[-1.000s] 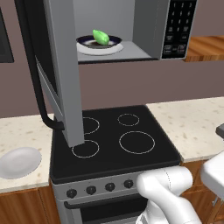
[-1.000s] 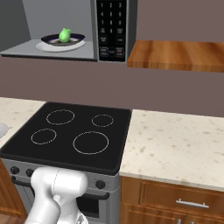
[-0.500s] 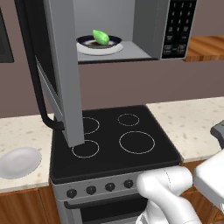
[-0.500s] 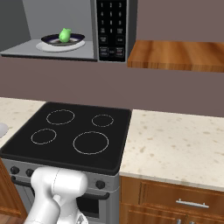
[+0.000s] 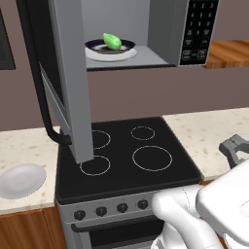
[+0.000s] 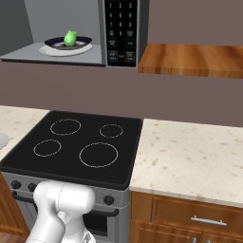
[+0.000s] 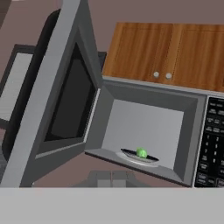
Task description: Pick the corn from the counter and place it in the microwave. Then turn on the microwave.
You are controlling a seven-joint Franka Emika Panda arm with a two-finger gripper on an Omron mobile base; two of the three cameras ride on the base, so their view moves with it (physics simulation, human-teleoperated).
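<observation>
One green corn lies on a plate inside the open microwave; the gripper fingers are pressed together, empty.

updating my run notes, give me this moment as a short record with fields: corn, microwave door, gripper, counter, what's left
corn: corn lies on a dark plate inside the microwave
microwave door: door swung wide open, out over the stovetop
keypad: black panel at the microwave's right, untouched
gripper: gripper shut, holding nothing, low and facing the open microwave
counter: counter beside the stovetop; white plate on its left part
what's left: close the door, then turn the microwave on
</observation>
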